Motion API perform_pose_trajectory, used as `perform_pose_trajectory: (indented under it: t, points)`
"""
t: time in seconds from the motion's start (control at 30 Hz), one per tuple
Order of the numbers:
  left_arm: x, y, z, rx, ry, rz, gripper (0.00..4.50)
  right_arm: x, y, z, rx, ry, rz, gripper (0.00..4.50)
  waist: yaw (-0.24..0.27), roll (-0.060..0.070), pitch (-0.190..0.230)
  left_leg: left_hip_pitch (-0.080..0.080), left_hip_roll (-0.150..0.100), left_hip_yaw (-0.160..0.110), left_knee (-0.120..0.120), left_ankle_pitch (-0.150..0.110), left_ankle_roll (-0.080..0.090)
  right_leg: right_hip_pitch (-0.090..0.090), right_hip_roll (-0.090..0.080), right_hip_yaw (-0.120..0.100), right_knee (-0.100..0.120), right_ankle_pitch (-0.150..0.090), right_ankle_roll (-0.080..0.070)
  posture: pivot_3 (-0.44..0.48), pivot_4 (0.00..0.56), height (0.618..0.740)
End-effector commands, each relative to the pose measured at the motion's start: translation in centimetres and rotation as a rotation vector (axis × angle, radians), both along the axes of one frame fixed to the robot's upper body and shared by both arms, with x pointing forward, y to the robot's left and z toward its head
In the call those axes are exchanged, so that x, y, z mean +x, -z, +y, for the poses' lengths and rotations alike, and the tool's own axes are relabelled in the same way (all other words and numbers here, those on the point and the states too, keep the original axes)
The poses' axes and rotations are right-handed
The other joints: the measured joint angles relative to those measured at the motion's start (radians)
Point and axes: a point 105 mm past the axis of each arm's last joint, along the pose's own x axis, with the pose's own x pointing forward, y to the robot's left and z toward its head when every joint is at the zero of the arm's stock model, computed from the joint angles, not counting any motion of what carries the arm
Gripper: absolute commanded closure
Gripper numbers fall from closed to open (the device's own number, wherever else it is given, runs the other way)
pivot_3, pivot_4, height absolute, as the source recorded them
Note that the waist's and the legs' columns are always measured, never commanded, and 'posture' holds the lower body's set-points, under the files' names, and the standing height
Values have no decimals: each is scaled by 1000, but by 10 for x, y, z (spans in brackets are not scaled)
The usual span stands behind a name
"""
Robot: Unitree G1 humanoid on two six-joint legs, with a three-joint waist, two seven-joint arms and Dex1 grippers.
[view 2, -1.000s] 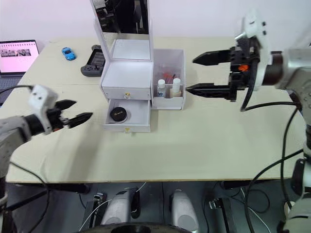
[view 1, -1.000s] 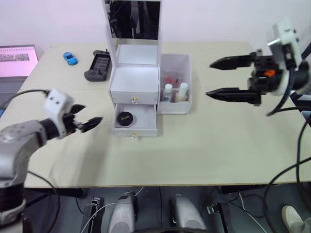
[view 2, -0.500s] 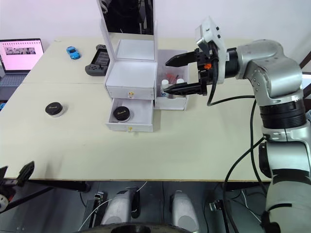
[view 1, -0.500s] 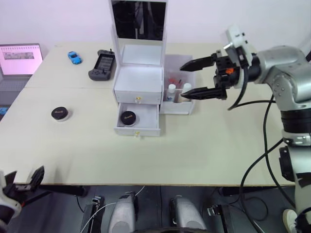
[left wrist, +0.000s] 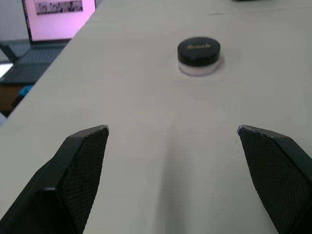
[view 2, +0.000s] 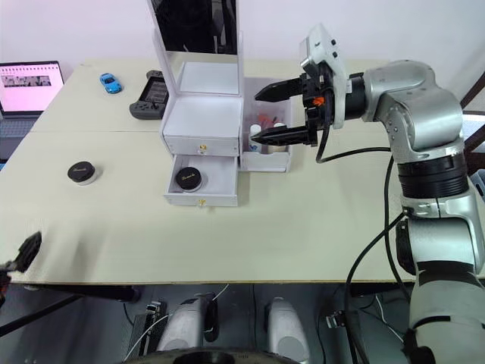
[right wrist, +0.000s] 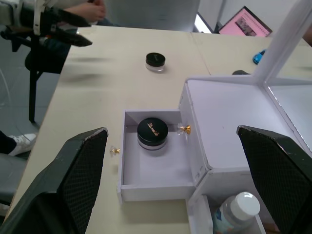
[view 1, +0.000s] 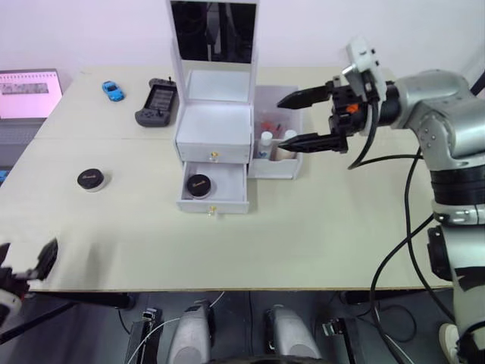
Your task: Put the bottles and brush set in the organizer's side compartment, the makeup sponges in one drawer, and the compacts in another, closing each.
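Observation:
The white organizer (view 1: 214,125) stands mid-table with its mirror (view 1: 211,30) upright. Its lower drawer (view 1: 214,199) is pulled out, and one black-lidded compact (view 1: 198,184) lies inside. The upper drawer is shut. A second compact (view 1: 91,180) sits on the table far to the left, ahead of my open left gripper (left wrist: 173,141), which hovers at the front-left table edge. Two bottles (view 1: 275,139) stand in the side compartment (view 1: 292,163), with pinkish brush set handles (view 1: 266,121) behind them. My right gripper (view 1: 292,119) hangs open just over that bin. The makeup sponges are out of view.
A black handheld game console (view 1: 155,101) and a blue toy car (view 1: 111,90) lie at the back left. A laptop (view 1: 29,87) stands past the table's left end. A person's hand (right wrist: 91,9) shows beyond that end in the right wrist view.
My left gripper has pulled back from beside the open drawer to the front-left table edge, uncovering the compact on the table. My right gripper has swung left, over the side compartment.

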Motion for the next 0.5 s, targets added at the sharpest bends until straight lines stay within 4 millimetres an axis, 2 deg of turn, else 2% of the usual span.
perform_pose_trajectory:
  t: [0.03, 0.17, 0.37, 0.5]
  points:
    - [30, -1, 4, 14, 21, 28, 54, -11, -17, -4, 35, 20, -67, 0, 1, 0, 0, 0, 0, 0, 0, 0, 0, 0, -1, 0, 0, 0, 0, 0, 150, 739]
    - [66, 6, 12, -6, 10, 105, 54, -17, -17, -9, 44, 66, -75, 0, -4, 0, 0, 0, 0, 2, -1, 1, 2, -1, -2, -1, 1, 0, 0, 0, 150, 739]
    - [114, 12, 3, -72, 71, 157, 54, -26, -19, -15, 53, 117, -90, 0, 0, 0, 0, 0, 0, 4, -1, 2, 3, -2, -2, -5, 2, 1, 1, 0, 150, 739]
    - [138, 12, -2, -112, 84, 160, 54, -28, -21, -19, 50, 147, -100, 0, 2, 0, 0, 0, 0, 3, 0, 2, 3, -2, -1, -10, 3, 2, 3, 0, 150, 739]
